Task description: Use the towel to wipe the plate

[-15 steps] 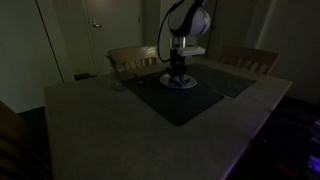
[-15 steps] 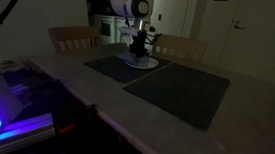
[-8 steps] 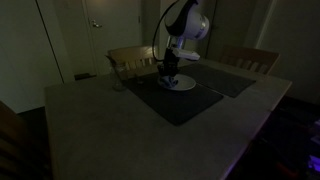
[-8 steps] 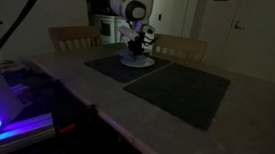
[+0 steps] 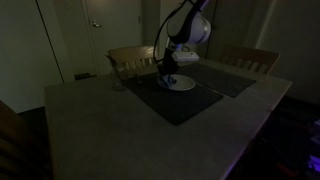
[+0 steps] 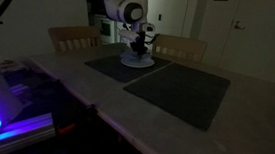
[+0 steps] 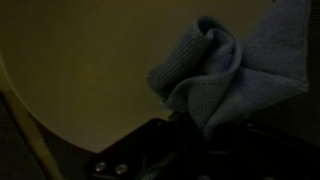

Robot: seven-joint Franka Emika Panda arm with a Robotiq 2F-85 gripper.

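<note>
Towel (image 7: 215, 70), blue and bunched, lies over the pale plate (image 7: 80, 75); the gripper (image 5: 167, 77) is clamped on it; the plate sits on a dark placemat (image 5: 185, 106).

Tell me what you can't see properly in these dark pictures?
1. Towel: in both exterior views, too small and dark under the end effector.
2. Plate: wrist view, right part covered by the towel, top cut off by the edge.
3. Dirt on the plate: too dim in every view.

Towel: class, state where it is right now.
In the wrist view, the towel fills the upper right, gripped by the pincer, over the plate spreading to its left.
</note>
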